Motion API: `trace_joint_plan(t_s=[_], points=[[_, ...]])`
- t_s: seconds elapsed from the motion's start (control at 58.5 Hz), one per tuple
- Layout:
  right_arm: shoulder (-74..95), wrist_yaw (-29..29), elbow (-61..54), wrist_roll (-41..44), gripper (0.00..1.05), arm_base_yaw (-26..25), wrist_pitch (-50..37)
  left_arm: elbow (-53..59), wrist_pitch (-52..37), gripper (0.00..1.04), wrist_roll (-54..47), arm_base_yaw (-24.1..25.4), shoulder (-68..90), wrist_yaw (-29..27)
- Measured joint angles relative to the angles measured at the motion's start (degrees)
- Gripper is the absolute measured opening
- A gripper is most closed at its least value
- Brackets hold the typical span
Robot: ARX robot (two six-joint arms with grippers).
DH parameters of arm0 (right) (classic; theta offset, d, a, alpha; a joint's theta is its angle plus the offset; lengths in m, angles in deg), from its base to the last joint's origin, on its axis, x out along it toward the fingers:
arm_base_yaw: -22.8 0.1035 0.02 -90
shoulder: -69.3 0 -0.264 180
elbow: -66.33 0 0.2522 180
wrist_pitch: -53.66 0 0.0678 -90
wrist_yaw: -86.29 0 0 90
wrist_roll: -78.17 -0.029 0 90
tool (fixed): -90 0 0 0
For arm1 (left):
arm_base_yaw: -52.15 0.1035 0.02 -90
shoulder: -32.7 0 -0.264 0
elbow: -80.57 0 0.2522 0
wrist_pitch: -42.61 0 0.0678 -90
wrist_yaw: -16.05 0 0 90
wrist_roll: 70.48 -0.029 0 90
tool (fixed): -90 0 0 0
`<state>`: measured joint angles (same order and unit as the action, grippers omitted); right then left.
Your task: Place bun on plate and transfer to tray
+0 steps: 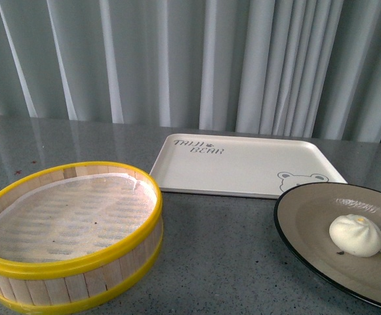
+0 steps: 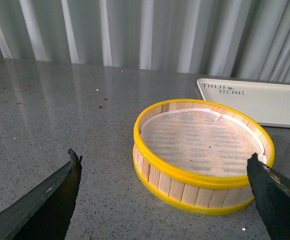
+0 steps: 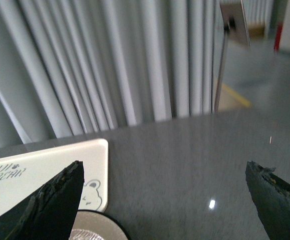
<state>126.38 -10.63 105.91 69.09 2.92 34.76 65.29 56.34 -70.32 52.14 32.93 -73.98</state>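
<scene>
The white pleated bun [image 1: 355, 234] sits on the beige plate [image 1: 308, 216] with a black rim at the front right of the table. The cream tray [image 1: 242, 164] with "Taiji Bear" lettering lies behind the plate, empty. Neither gripper shows in the front view. My left gripper [image 2: 164, 172] is open and empty, its fingers either side of the yellow-rimmed steamer basket [image 2: 202, 155], short of it. My right gripper [image 3: 164, 172] is open and empty above the table; the tray's corner [image 3: 45, 167] and the plate's edge [image 3: 102, 225] show beside one finger.
The empty steamer basket [image 1: 69, 226] stands at the front left. The grey speckled table [image 1: 223, 262] runs back to a pleated grey curtain [image 1: 190, 59]. A stand with a small panel [image 3: 233, 22] rises beyond the table in the right wrist view.
</scene>
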Motion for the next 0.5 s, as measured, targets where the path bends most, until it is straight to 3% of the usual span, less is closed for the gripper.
trace_joint_plan(t_s=[0.103, 0.239, 0.342, 0.496], points=[[7.5, 2.3, 4.3, -14.1, 0.96, -0.6, 8.1, 0.0, 0.0, 0.98, 0.0, 0.0, 0.0, 0.0], [3.7, 2.6, 3.7, -31.1, 0.96, 2.0, 18.3, 0.0, 0.0, 0.98, 0.0, 0.0, 0.0, 0.0], [0.6, 0.6, 0.5, -38.2, 0.96, 3.4, 22.0, 0.0, 0.0, 0.98, 0.0, 0.0, 0.0, 0.0], [3.9, -0.5, -3.5, -40.2, 0.96, 1.2, 20.2, 0.0, 0.0, 0.98, 0.0, 0.0, 0.0, 0.0]])
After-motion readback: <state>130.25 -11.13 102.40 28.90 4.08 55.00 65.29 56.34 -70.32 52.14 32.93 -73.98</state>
